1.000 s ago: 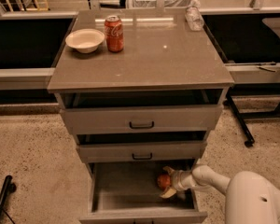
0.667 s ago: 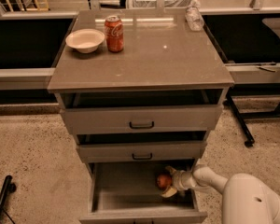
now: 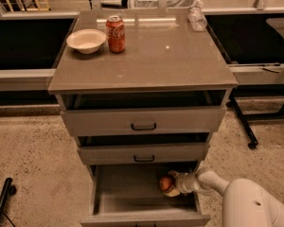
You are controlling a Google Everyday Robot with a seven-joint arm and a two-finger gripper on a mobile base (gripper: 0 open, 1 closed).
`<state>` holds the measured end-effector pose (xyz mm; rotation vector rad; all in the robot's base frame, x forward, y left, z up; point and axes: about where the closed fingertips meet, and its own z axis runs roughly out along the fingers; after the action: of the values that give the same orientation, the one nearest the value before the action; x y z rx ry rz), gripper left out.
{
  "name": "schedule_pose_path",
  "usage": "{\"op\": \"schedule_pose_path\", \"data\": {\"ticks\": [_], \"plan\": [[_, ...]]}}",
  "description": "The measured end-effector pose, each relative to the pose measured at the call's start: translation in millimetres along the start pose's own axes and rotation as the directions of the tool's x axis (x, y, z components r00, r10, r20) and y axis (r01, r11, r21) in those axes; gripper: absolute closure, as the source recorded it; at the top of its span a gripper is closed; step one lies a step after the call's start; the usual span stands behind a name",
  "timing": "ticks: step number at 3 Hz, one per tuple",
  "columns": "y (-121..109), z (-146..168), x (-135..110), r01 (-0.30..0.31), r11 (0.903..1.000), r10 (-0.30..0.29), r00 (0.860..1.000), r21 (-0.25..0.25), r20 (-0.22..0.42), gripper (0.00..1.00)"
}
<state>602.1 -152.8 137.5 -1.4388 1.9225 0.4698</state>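
A grey three-drawer cabinet (image 3: pixel 142 119) stands in the middle of the camera view, with its bottom drawer (image 3: pixel 128 205) pulled out. My gripper (image 3: pixel 173 184) reaches into that drawer from the right, at its right side. A small reddish-orange round fruit (image 3: pixel 166 183) sits right at the fingertips, touching them. My white arm (image 3: pixel 246 205) comes in from the lower right corner.
On the cabinet top stand a white bowl (image 3: pixel 86 40) and a red soda can (image 3: pixel 116 34) at the back left, and a clear plastic bottle (image 3: pixel 197 18) lies at the back right. The top two drawers are slightly ajar. Black table legs (image 3: pixel 244 122) stand to the right.
The gripper and the fruit have stayed in almost the same place in the bottom drawer; the arm shifted only slightly.
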Motion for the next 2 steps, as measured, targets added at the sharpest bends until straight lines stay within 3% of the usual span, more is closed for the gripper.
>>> {"op": "schedule_pose_path", "data": {"ticks": [1,2], "plan": [[0,3,-6,0.006,1.0000,-0.006,1.000,-0.005,0.026,0.58],[3,-13,-25,0.016,0.9998,-0.014,0.988,-0.015,0.156,0.89]]}}
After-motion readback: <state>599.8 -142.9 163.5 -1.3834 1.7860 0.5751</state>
